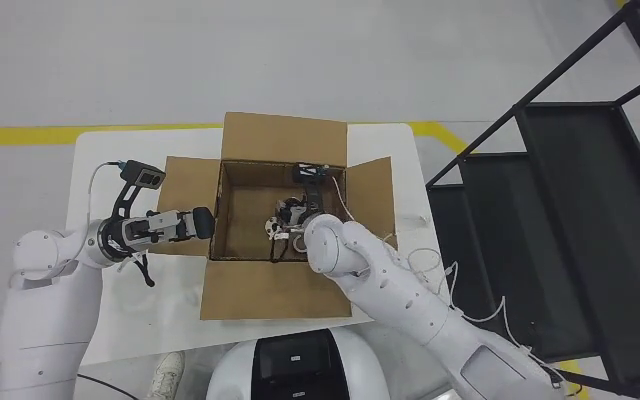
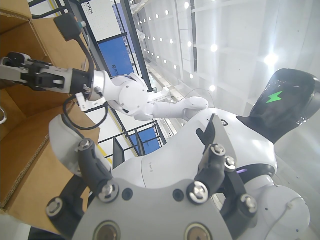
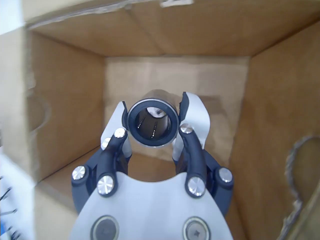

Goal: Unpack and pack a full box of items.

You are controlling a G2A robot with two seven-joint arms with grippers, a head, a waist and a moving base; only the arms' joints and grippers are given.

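R claw [image 3: 154, 103] clamped a metal tube [image 3: 153, 126] centred in the box [image 3: 270, 101], prob. clearing its walls. L claw [image 2: 135, 123] sat apart by its left flap [image 1: 185, 195].

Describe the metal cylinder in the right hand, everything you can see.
The metal cylinder is a short hollow sleeve, shiny silver outside, with a black ring at the open end facing the wrist camera. Rows of small dots run along its bore. The right hand clamps it, one finger on each flank, inside the cardboard box. Whether its far end touches the floor cannot be told.
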